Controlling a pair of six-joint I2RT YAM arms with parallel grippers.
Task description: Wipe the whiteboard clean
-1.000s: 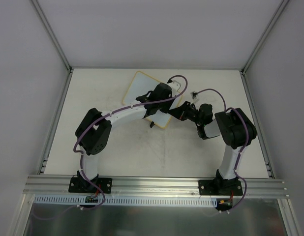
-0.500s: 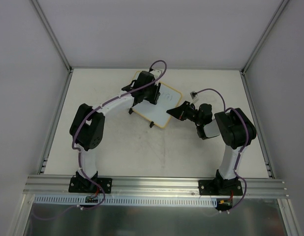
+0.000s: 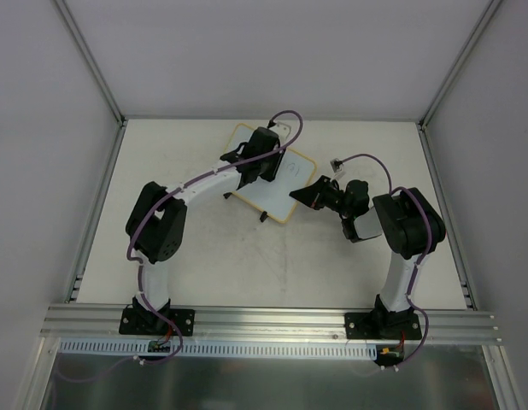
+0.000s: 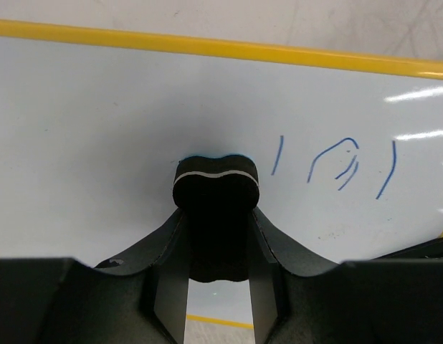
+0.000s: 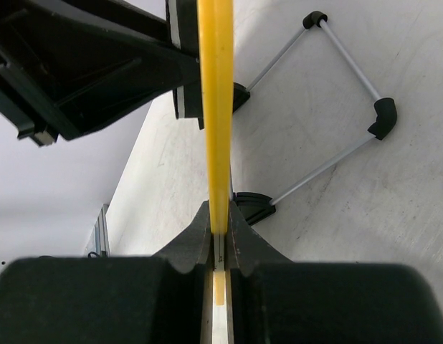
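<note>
The whiteboard [image 3: 286, 195] sits toward the back middle of the table [image 3: 204, 256], turned at an angle to the table's edges. Seen from overhead, both arms reach in to it.

The left gripper [image 4: 216, 215] is over the board's face. Its fingers [image 4: 171, 247] are clamped on a small black eraser block [image 4: 216, 183], which has a pale stripe near its tip and a blue edge toward the board. The block appears to press on the white surface, though I can't be sure of contact from this angle. Just to its right are a few blue pen strokes [image 4: 336, 161], too loose to read. The yellow rim [image 4: 221, 49] runs along the top of the left wrist view.

The right gripper [image 5: 218, 228] is at the board's right side, its fingers pinched together on the thin yellow edge. Beside that edge, a wire stand [image 5: 383, 117] with black corner pieces lies on the table.
</note>
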